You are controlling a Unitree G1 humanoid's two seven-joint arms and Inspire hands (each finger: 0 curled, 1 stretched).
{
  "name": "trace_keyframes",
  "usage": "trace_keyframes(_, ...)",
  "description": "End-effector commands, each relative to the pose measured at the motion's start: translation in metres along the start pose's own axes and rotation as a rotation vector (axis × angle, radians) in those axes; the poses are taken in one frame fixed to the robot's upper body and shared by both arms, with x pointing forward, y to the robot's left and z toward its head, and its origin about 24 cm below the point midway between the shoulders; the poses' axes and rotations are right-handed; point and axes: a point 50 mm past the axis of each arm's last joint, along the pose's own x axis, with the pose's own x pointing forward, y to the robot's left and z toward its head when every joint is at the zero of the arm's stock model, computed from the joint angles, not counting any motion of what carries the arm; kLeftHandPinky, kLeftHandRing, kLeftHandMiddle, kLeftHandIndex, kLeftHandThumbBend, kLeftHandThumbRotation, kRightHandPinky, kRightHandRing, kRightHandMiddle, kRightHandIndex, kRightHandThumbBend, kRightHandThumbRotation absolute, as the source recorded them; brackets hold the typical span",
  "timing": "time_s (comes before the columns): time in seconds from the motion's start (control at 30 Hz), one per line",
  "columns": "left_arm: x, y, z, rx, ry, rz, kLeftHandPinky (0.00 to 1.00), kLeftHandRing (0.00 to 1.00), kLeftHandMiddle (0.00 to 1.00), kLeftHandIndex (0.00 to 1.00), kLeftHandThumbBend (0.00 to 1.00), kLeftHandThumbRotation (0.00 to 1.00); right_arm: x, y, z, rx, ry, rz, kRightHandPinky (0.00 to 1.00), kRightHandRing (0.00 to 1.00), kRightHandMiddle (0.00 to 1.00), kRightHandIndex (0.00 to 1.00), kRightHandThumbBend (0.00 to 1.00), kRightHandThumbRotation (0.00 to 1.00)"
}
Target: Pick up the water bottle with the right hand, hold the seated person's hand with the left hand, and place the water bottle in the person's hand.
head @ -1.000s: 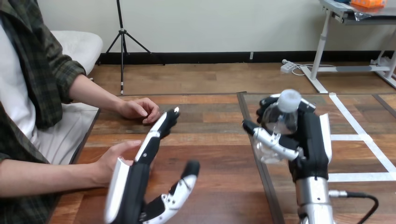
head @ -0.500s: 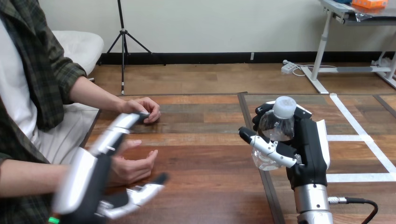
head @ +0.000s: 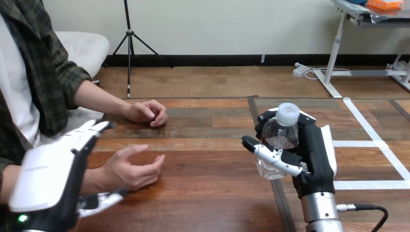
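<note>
A clear water bottle (head: 279, 137) with a white cap stands upright in my right hand (head: 319, 154), whose fingers and thumb curl round it above the table's right half. My left hand (head: 46, 179) is at the lower left, its white back toward me and its fingers straight. It covers the person's forearm near the wrist, with its thumb showing just under that wrist. The person's near hand (head: 130, 169) lies on its side with loosely bent fingers, left of the bottle and well apart from it.
The person's other hand (head: 145, 112) rests curled on the wooden table (head: 208, 193) farther back. White tape lines (head: 367, 125) mark the table's right part, and a dark seam (head: 278, 193) runs front to back under my right hand.
My left hand has swung left and turned its back toward me, ending over the person's forearm. My right hand with the bottle has drifted slightly left and lower.
</note>
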Motion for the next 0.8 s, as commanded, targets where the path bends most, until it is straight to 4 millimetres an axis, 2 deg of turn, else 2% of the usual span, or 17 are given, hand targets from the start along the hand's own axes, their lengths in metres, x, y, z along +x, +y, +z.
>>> trace_keyframes(0.0, 0.014, 0.019, 0.005, 0.141, -0.037, 0.078, 0.73, 0.81, 0.83, 0.8, 0.91, 0.06, 0.021, 0.005, 0.024, 0.007, -0.137, 0.025, 0.4, 0.43, 0.46, 0.48, 0.72, 0.0)
trace_keyframes(0.37, 0.019, 0.019, -0.008, 0.278, 0.02, 0.108, 0.71, 0.79, 0.81, 0.77, 0.98, 0.05, 0.02, 0.007, 0.022, 0.021, -0.12, 0.04, 0.39, 0.43, 0.47, 0.48, 0.72, 0.0)
trace_keyframes(0.77, 0.024, 0.014, -0.014, 0.359, 0.058, 0.044, 0.72, 0.79, 0.81, 0.78, 0.98, 0.06, 0.021, 0.009, 0.022, 0.023, -0.112, 0.056, 0.39, 0.43, 0.47, 0.48, 0.71, 0.0)
